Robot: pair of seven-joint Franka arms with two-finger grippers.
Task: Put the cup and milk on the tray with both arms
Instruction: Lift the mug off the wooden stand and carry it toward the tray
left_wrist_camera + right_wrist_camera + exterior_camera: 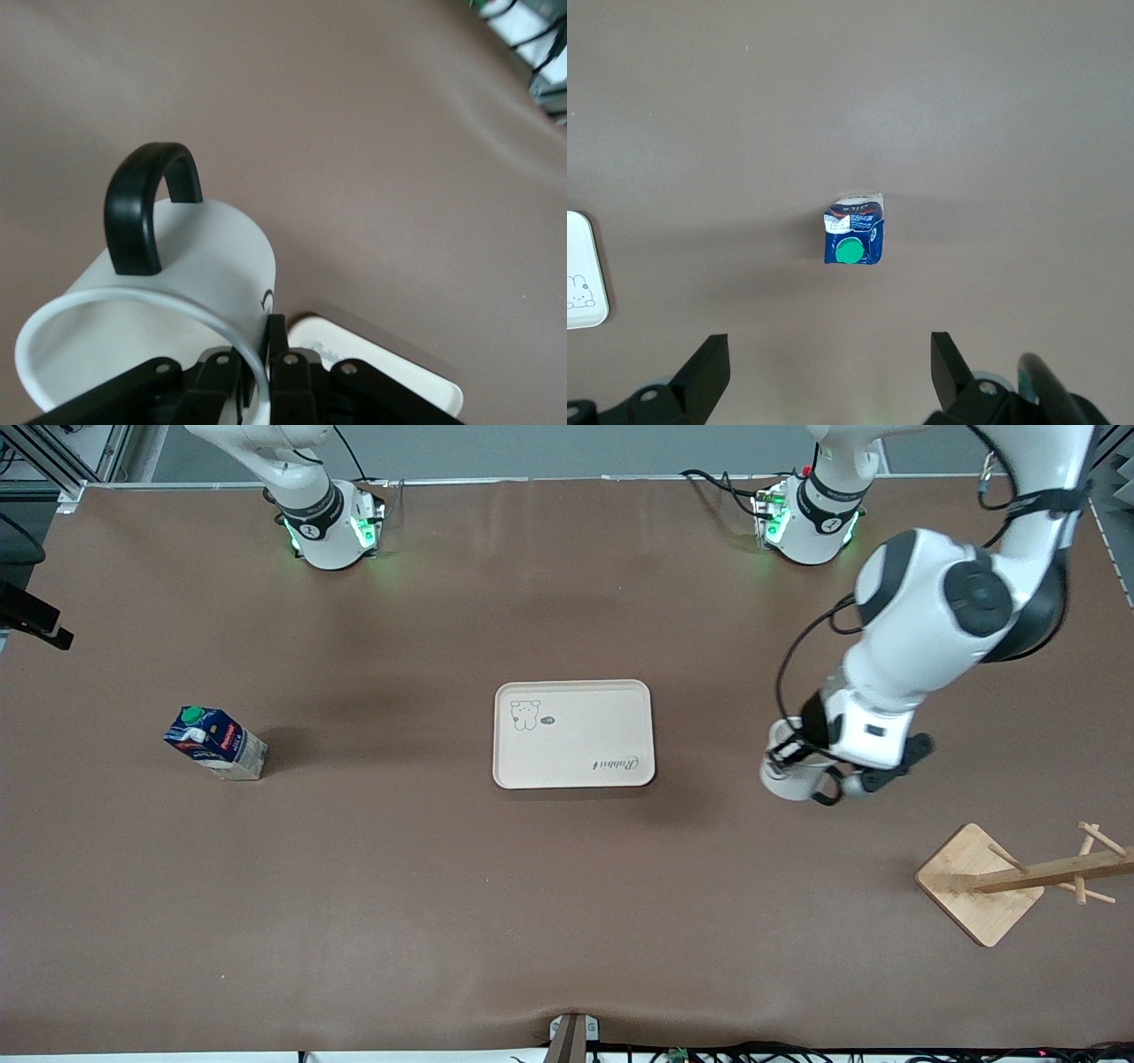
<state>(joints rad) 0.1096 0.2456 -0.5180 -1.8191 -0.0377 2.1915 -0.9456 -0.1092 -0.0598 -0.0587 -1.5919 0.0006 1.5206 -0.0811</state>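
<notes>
The left gripper (pixel 791 764), clamped on the cup's (pixel 784 772) rim, sits just off the tray's (pixel 573 734) short edge at the left arm's end, while the right gripper (pixel 824 372) hangs open high above the milk (pixel 215 742).

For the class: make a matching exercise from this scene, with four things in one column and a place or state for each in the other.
1 cup
2 milk
3 tray
4 right gripper

a open, high over the milk
b bare, mid-table
c clamped by its rim in the shut left gripper
d standing toward the right arm's end

Pairs: 1-c, 2-d, 3-b, 4-a
</notes>
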